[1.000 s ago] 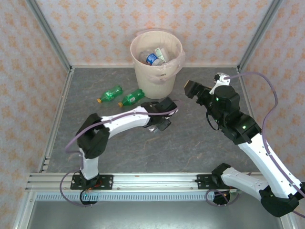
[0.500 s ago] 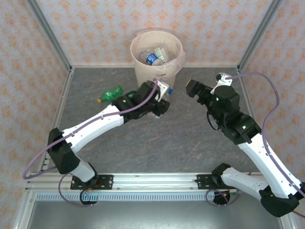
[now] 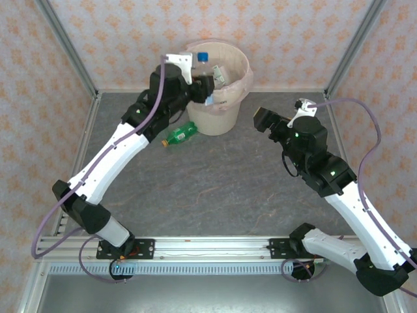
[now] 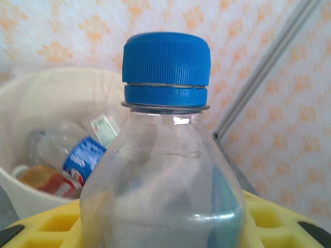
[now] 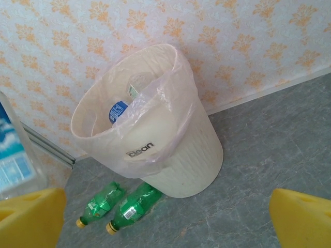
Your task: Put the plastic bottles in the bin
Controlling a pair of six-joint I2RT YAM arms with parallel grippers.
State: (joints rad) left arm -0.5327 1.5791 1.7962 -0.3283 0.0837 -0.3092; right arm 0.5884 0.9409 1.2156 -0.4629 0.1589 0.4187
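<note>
The left gripper (image 3: 197,87) was closed around a clear bottle (image 4: 166,170) with a blue cap (image 4: 166,64), holding it upright at the 9 o'clock edge of the bin (image 3: 225,117), with the cap well above the rim. From the left wrist, the gripper's yellow pads (image 4: 41,230) flanked the bottle's body low on both sides. The bin's opening lay behind it at 9 o'clock, and a blue-labelled bottle (image 4: 83,155) and a red-orange one (image 4: 46,181) lay inside. The bin stood at the 12 o'clock end of the grey bench (image 3: 228,189), close to the patterned back wall (image 3: 293,39), with a thin pink liner (image 5: 170,108) folded over its rim. The right gripper (image 3: 262,120) hung over the bench at about the bin's 4 o'clock, apart from it. Its jaws were spread wide and held nothing, and its yellow fingertips (image 5: 302,217) sat at the two lower corners of the right wrist view. Two green bottles (image 5: 116,206) with yellow caps lay side by side on the bench just beside the bin's base at its 7 o'clock. From above, one of them (image 3: 180,135) was visible beside the left arm.
</note>
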